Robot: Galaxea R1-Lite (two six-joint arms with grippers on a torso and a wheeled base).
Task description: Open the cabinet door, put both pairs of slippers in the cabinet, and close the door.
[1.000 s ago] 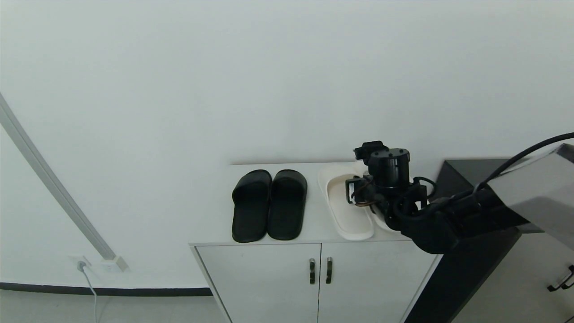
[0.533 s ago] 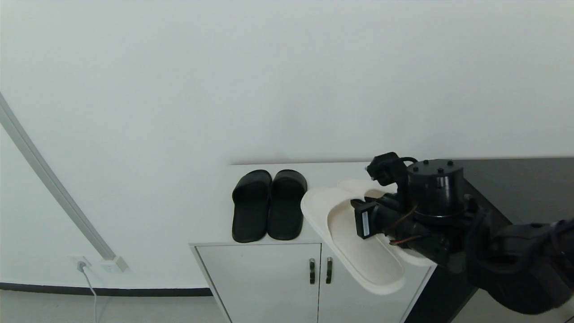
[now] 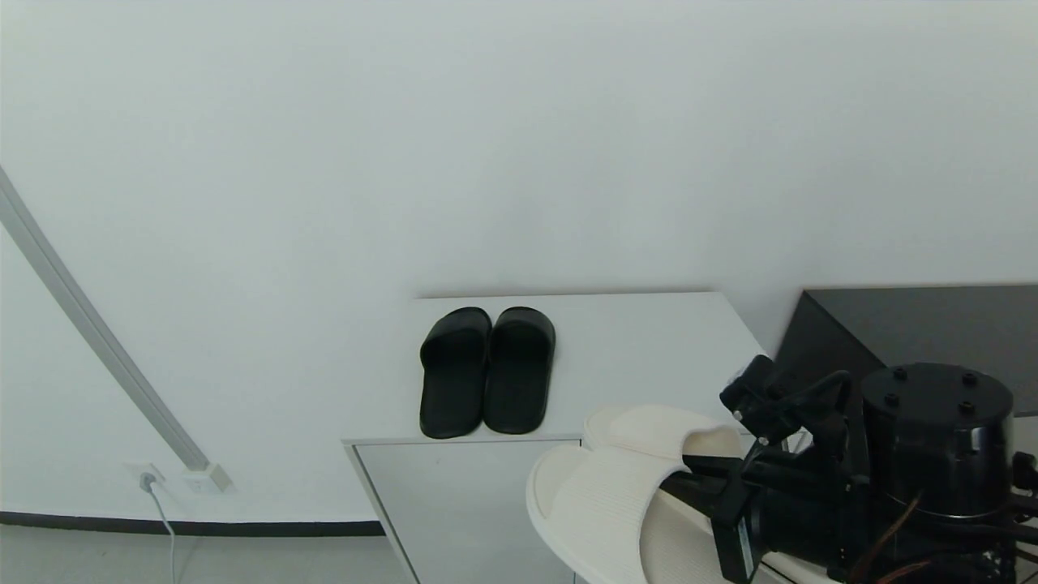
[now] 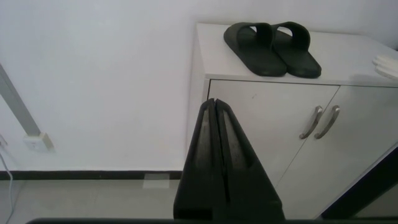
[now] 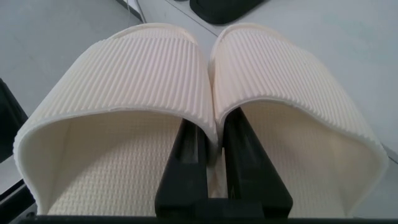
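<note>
robot carries first pair to a closed cabinet. my right fingers (image 5: 202,146) are clamped on the cream slippers (image 5: 124,68). they reach in under both straps and pinch the two inner strap walls together, so the pair rides side by side on that one grip. the pair is in the air, clear of the cabinet top (image 3: 649,341), which lies ahead of these fingers and well apart from them.

my left fingers (image 4: 217,124) are pressed flat together with nothing between them. the cabinet doors (image 4: 267,124) stand well ahead of them. both are shut, and the two handles (image 4: 320,121) sit just beside each other at the middle seam.

as i read it, the step in hand is moving the cream pair, though the door is not yet open. the next move probably falls to the free left fingers: part, close on a handle and swing that door out. the right fingers would meanwhile hold the pair clear of the door's arc. a pinch on the strap walls alone may let a slipper sag or slide.

farther on, the black slippers (image 3: 486,369) lie touching side by side on the cabinet top. they are beyond my right fingers and to their left, and not yet picked up. a dark unit (image 3: 916,324) stands beyond the right fingers beside the cabinet, against the white wall (image 3: 519,146).
</note>
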